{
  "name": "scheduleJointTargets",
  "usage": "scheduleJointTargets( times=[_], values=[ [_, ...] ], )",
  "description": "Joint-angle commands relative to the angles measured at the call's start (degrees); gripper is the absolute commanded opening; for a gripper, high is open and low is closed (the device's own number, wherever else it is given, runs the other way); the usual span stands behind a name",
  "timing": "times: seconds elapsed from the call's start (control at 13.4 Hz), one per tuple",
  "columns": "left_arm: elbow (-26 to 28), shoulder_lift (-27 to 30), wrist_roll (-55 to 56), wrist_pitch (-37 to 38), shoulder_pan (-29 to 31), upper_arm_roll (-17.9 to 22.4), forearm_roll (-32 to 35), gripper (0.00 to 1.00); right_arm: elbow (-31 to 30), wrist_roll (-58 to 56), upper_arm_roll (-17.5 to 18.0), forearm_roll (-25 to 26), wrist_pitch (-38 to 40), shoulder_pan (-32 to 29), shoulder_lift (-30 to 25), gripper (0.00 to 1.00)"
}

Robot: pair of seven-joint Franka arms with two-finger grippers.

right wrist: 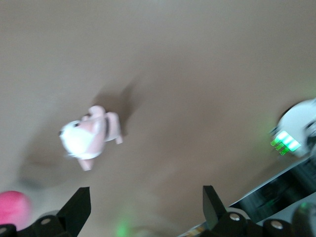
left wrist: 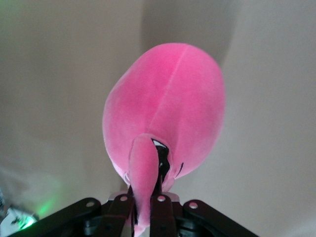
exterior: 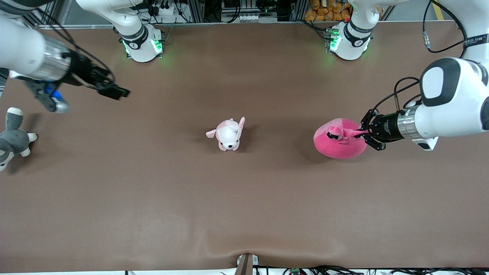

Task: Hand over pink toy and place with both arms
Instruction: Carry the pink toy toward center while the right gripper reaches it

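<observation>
Left wrist view shows our left gripper (left wrist: 146, 207) pinched on one ear of the pink toy (left wrist: 168, 113), its fingers nearly together with the plush ear squeezed between them and the round body hanging just ahead of the fingertips. In the front view the left gripper (exterior: 359, 133) sits at the toy's (exterior: 338, 139) edge toward the left arm's end of the table (exterior: 244, 214); the toy hangs clear of the brown surface.

We judge the ear grip thin, so we should carry slowly and keep the body exposed, presenting its bulk for the second grasp.

Our right gripper (exterior: 46, 100) is up over the right arm's end, fingers spread wide in its wrist view (right wrist: 145, 202), empty, well apart from the toy.

Between the two grippers lies the pale pink-and-white puppy plush (exterior: 228, 134); we should meet above it. The grey-and-white plush animal (exterior: 13, 137) lies below the right gripper at the table's edge.
</observation>
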State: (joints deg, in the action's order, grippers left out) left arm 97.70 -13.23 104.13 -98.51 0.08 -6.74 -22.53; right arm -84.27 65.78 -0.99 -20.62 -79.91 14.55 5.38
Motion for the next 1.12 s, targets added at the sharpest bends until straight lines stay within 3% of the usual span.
scheduleJointTargets(
  times=[0.0,0.15,0.52,1.04],
  values=[
    [-3.20,2.07,2.30,5.07,0.10,-1.16,-4.35,0.00,1.22,17.22,-0.51,-4.33,-8.64,6.78,3.57,1.00],
    [-5.41,2.77,6.15,5.88,0.09,-6.42,-5.85,0.00,1.39,27.24,-0.51,-6.27,-15.94,12.75,6.73,1.00],
    [-9.02,2.16,18.64,4.30,-2.18,-16.45,-5.33,0.00,1.48,51.96,-0.42,-9.18,-38.19,19.63,12.54,1.00],
    [-9.11,0.49,28.06,-1.23,-8.78,-16.73,-5.24,0.00,0.95,61.22,-0.42,-9.61,-34.96,23.85,13.68,1.00]
  ],
)
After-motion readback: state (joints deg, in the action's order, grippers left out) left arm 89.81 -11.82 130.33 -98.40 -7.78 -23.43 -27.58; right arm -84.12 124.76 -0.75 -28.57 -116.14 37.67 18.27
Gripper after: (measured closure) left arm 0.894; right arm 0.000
